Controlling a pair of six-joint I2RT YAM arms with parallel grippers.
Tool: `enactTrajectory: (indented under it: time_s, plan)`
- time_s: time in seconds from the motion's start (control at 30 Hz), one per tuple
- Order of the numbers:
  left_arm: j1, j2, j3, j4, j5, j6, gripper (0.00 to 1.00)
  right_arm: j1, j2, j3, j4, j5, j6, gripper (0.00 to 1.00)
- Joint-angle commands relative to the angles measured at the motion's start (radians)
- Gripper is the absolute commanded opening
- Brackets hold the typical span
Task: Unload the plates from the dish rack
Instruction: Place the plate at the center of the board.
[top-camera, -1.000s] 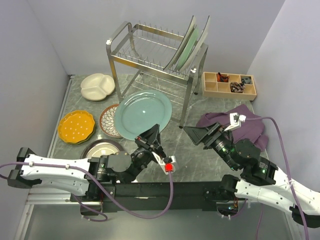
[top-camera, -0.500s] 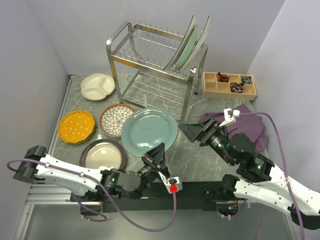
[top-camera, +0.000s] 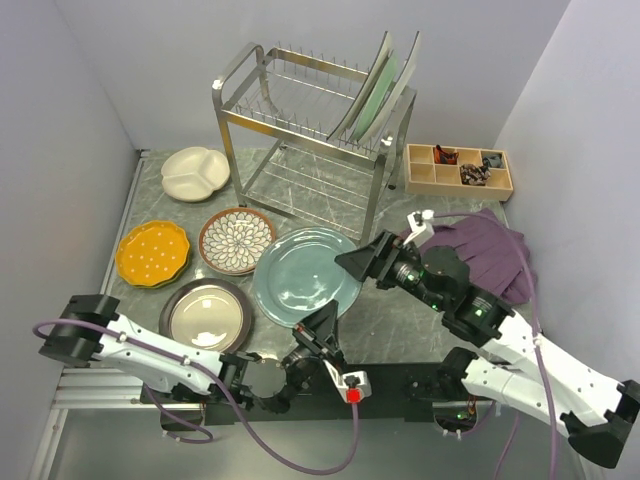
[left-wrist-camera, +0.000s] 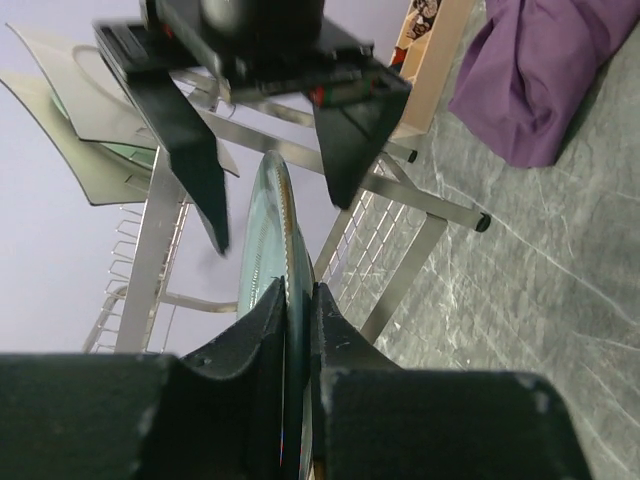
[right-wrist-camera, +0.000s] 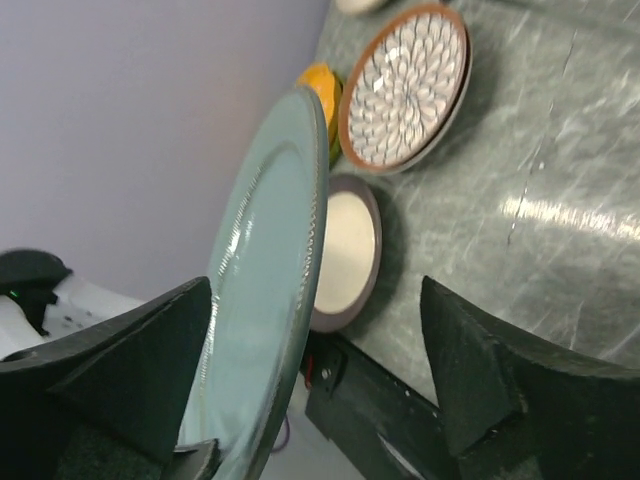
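Note:
A grey-blue plate is held nearly flat above the table, my left gripper shut on its near rim. The left wrist view shows that rim pinched between the fingers. My right gripper is open at the plate's right side. In the right wrist view the plate is between the spread jaws, close to the left finger and well apart from the right one. Three plates stand in the dish rack. Several plates lie flat at the left: cream divided, orange, brown petal, dark-rimmed.
A wooden compartment tray sits at the back right, with a purple cloth in front of it beside my right arm. The rack's chrome legs stand just behind the held plate. Walls close in the left, back and right.
My left arm has drawn the grey-blue plate rightward and toward the near edge, uncovering the brown petal plate. The right gripper has moved left up to the plate's rim, jaws narrowing slightly.

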Motion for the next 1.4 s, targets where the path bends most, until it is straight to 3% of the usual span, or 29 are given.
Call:
enactTrajectory:
  time_s: [0.0,0.1,0.23,0.3,0.33,0.37,0.4,0.53,0.73,0.8,0.87,0.9,1.13,1.27,1.37]
  plan:
    - [-0.017,0.011,-0.005,0.152,-0.01,0.111,0.01,-0.01,0.035,-0.057,0.127,-0.136,0.023,0.86]
    - [-0.017,0.029,-0.017,0.155,-0.008,0.128,0.01,-0.015,0.041,-0.111,0.196,-0.169,0.045,0.72]
    - [-0.017,0.03,-0.025,0.128,-0.001,0.106,0.01,-0.022,0.019,-0.18,0.268,-0.189,0.074,0.38]
    - [-0.017,0.033,-0.023,0.08,-0.001,0.067,0.01,-0.028,-0.011,-0.21,0.295,-0.186,0.092,0.27]
    - [-0.017,0.034,-0.019,0.016,0.003,0.047,0.01,-0.03,-0.024,-0.224,0.308,-0.184,0.1,0.13]
    - [-0.017,0.034,-0.017,-0.001,0.012,0.029,0.01,-0.033,-0.049,-0.238,0.338,-0.184,0.111,0.05]
    - [-0.017,0.039,-0.017,-0.004,0.013,0.0,0.01,-0.033,-0.065,-0.263,0.346,-0.183,0.132,0.0]
    - [-0.015,0.069,-0.002,-0.023,-0.007,-0.04,0.02,-0.038,-0.125,-0.309,0.397,-0.198,0.166,0.0]
    - [0.0,0.089,0.053,-0.165,0.039,-0.221,0.44,-0.044,-0.168,-0.323,0.44,-0.183,0.193,0.0]
    - [0.0,0.094,0.066,-0.217,0.058,-0.29,0.79,-0.045,-0.182,-0.321,0.444,-0.15,0.193,0.0]
    - [0.0,0.1,0.083,-0.25,0.067,-0.333,0.86,-0.051,-0.182,-0.317,0.458,-0.14,0.189,0.0]
    - [0.002,0.099,0.087,-0.263,0.075,-0.385,0.98,-0.051,-0.177,-0.303,0.454,-0.123,0.177,0.0]
    - [0.002,-0.027,0.139,-0.49,0.222,-0.695,0.99,-0.09,-0.074,-0.245,0.477,-0.115,0.146,0.0]
    - [0.025,-0.18,0.208,-0.645,0.441,-0.905,0.99,-0.104,-0.001,-0.229,0.518,-0.123,0.131,0.0]
    - [0.046,-0.266,0.299,-0.709,0.444,-0.991,0.99,-0.102,0.056,-0.232,0.585,-0.164,0.141,0.0]
